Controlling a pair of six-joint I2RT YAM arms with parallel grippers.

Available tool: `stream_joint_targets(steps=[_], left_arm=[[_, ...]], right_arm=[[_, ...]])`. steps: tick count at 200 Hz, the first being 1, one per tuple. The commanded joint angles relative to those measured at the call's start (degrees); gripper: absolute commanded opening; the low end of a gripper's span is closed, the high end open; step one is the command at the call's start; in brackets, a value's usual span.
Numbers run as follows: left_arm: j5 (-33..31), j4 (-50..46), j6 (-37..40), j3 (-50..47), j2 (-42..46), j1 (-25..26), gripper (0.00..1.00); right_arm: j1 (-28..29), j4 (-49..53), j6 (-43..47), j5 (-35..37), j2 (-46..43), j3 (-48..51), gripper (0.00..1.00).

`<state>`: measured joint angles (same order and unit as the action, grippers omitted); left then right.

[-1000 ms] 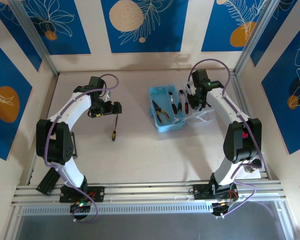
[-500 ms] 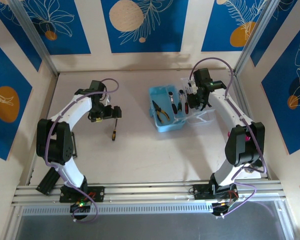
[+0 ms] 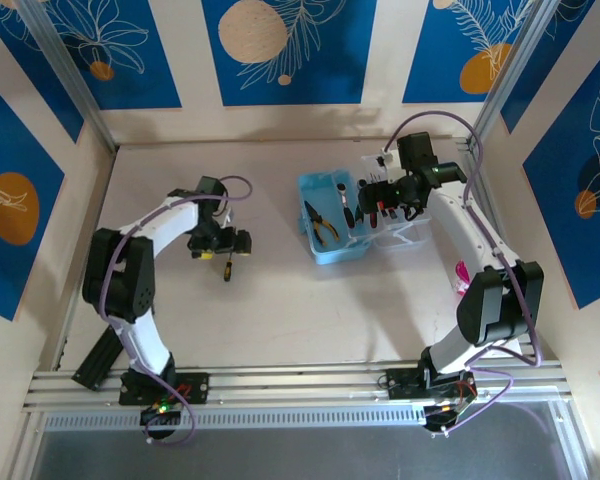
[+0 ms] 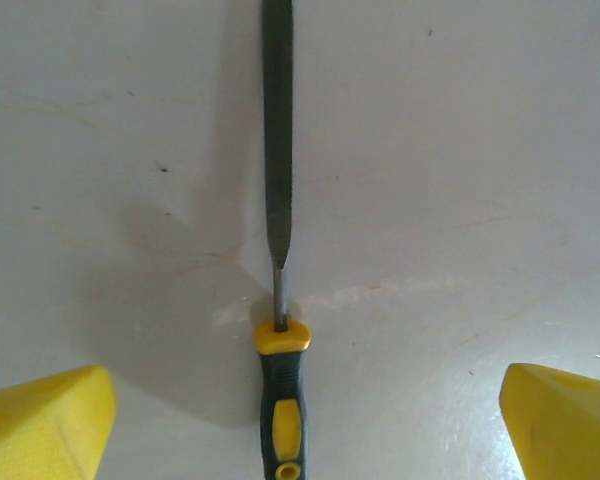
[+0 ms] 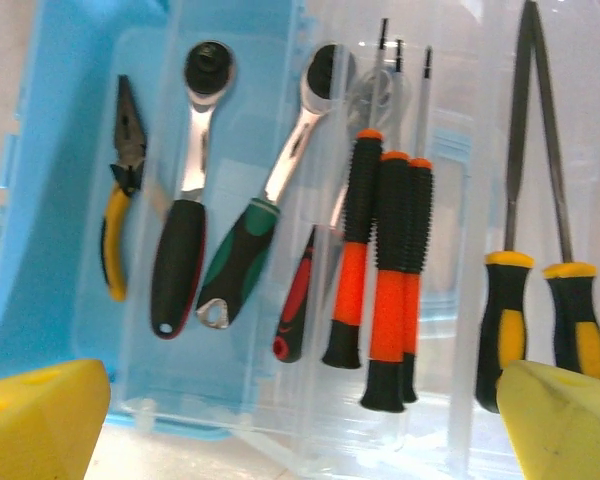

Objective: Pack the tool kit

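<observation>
The left gripper hung wide open astride the file, lined up to grasp it. At three o'clock, the right gripper hovered open and empty over the case.

The pale table bears an open blue case and a yellow-handled file, well apart.
</observation>
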<state>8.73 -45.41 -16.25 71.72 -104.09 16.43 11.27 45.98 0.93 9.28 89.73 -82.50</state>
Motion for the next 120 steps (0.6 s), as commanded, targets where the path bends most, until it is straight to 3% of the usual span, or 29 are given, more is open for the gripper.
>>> stream_joint_targets(steps=[1,42,120], left_arm=[[-2.8,-0.1,-0.1,-0.7,-2.6,0.8,0.9],[-7.4,-0.5,0.1,-1.4,-6.0,1.3,0.65],[-5.5,0.8,0.3,-2.0,-6.5,1.7,0.14]], right_arm=[[0.6,0.5,-1.6,-3.9,-1.3,1.5,0.99],[0.8,0.9,-1.6,-4.0,-1.3,1.3,0.99],[1.1,1.5,-1.4,-4.2,-0.7,-0.1,0.99]])
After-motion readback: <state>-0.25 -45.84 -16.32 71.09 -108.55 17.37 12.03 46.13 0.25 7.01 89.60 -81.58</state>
